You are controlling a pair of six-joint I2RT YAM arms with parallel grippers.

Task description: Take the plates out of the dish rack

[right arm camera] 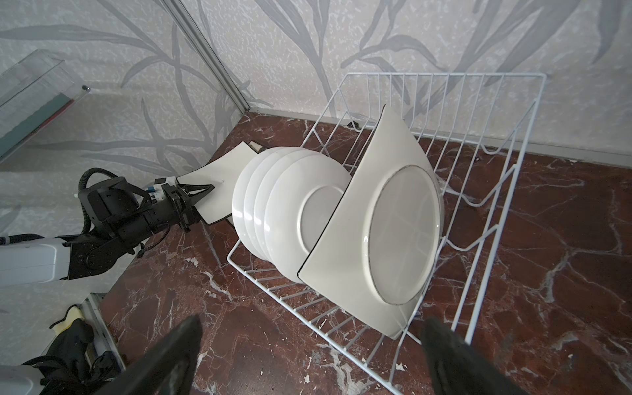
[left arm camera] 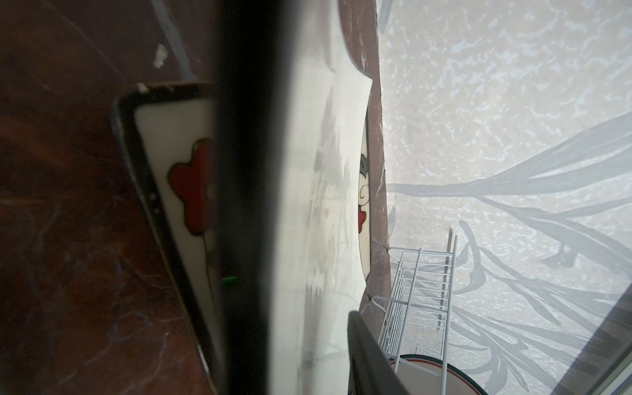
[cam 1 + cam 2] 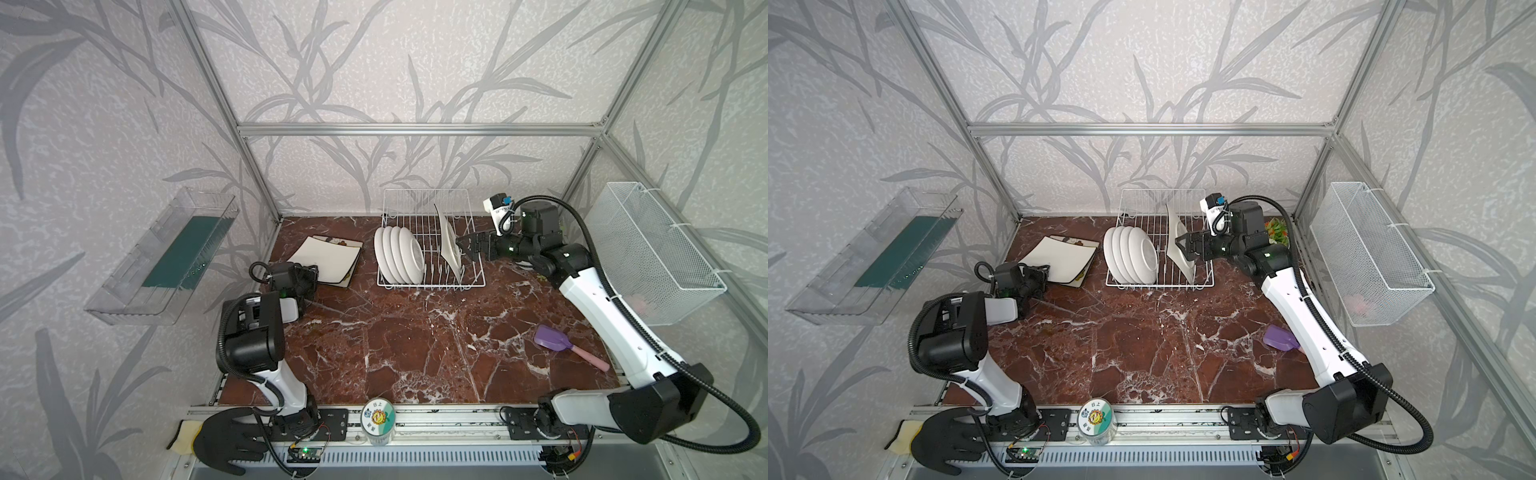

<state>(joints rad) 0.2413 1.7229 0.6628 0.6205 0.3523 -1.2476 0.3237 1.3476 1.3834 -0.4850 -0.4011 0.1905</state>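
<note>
L gripper (image 3: 309,275): jaws straddle the near rim of the top square plate (image 3: 328,254). It is tilted over a floral black-rimmed plate (image 2: 171,164) on the counter (image 3: 415,353), just left of the dish rack (image 3: 428,208), prob. the drop-off stack. Pinching or clear, can't tell.

R gripper (image 3: 463,245): jaws wide apart, empty, level w/ the cream square plate (image 1: 393,222) leaning in the rack, likely next pick.

Four round plates (image 3: 399,253) stand on edge btwn tines, rims exposed for grabbing.

Writing: jar lid (image 3: 377,415) at front reads "日上"; rest illegible.
</note>
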